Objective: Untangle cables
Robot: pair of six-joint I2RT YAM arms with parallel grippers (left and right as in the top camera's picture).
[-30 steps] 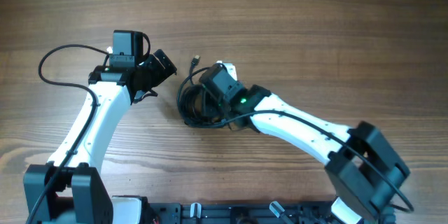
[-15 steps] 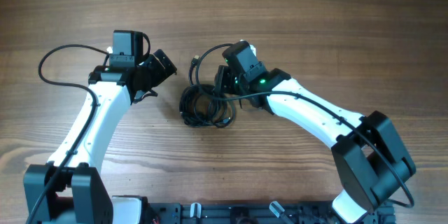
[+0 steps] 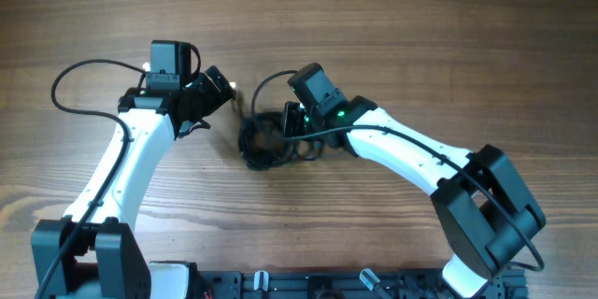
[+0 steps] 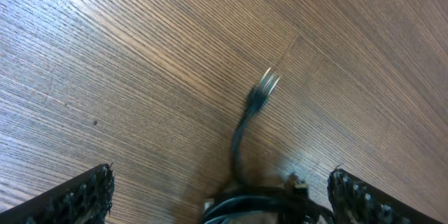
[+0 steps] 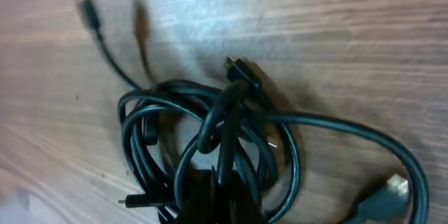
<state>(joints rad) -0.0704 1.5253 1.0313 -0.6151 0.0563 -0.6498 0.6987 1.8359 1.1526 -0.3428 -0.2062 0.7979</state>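
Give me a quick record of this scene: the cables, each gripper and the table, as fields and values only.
cables: black tangled bundle just above the table, between the two grippers
loose end: silver-tipped plug sticking out of the bundle, blurred
left gripper: open, empty, beside the bundle
right gripper: shut, apparently pinching a strand of the bundle
table: wood grain

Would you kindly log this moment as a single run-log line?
task: untangle cables | left gripper: open, beside cables | right gripper: shut on cables | cables: tangled just above table
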